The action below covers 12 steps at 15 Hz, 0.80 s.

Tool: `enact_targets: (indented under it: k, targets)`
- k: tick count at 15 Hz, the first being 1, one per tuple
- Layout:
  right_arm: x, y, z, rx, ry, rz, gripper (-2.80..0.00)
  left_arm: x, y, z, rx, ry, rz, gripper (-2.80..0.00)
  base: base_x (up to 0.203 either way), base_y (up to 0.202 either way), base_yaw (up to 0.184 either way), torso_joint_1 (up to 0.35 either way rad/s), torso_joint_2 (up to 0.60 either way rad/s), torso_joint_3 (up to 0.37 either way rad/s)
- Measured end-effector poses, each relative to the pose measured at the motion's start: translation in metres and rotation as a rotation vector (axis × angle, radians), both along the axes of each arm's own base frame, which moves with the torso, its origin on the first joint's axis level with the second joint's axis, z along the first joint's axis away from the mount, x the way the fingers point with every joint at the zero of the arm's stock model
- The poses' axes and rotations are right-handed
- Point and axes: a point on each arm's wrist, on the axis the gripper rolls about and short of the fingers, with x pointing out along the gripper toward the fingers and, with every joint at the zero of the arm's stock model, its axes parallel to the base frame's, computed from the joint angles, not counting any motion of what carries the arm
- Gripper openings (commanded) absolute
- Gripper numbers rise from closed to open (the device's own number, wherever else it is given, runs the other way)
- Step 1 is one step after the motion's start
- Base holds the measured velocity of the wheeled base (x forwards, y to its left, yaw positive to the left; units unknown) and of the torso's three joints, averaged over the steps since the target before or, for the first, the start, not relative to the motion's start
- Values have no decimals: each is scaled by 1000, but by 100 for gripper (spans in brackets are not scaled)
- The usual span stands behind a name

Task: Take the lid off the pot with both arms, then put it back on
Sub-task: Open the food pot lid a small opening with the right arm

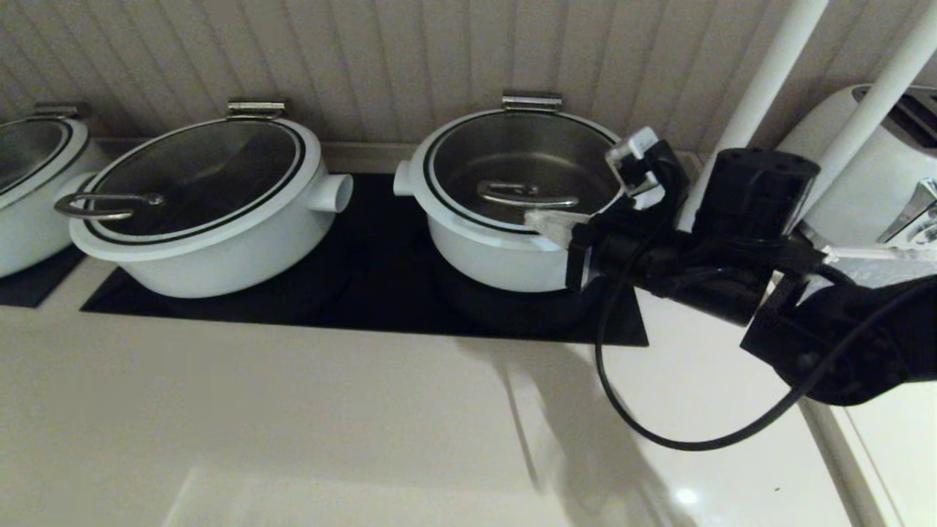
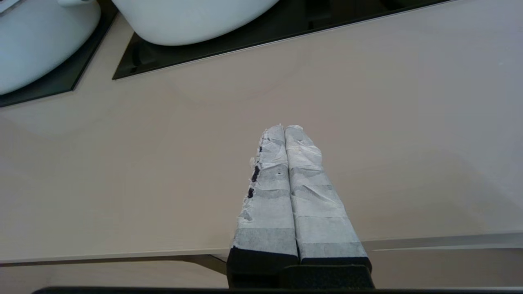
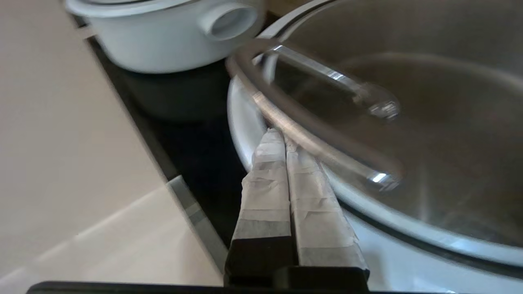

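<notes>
The pot (image 1: 483, 256) stands on the black cooktop at centre right, with the lid (image 1: 512, 150) on it and the curved steel bar handle (image 1: 527, 195) near the lid's front edge. My right gripper (image 1: 543, 219) is shut and empty, reaching in from the right with its tips at the lid's front rim, just in front of the handle. In the right wrist view the shut tips (image 3: 282, 136) lie against the white rim beside the handle (image 3: 318, 145), over the pot's wall (image 3: 408, 265). My left gripper (image 2: 284, 127) is shut and empty above the beige counter, out of the head view.
A wider white pot (image 1: 205, 241) with a loop-handled lid stands to the left on the black cooktop (image 1: 366, 300). Another pot (image 1: 29, 197) is at far left. A white toaster (image 1: 878, 168) and two white poles (image 1: 761, 88) are at right. Beige counter (image 1: 293, 424) lies in front.
</notes>
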Motion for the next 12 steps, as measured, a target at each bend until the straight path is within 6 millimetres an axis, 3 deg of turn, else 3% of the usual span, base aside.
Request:
enact_targets:
  k: [12]
  targets:
    - [10,8,15,30,-58,-65,-280,0,0,-1,82,11,-9,-280,0,0,0,0,0,0]
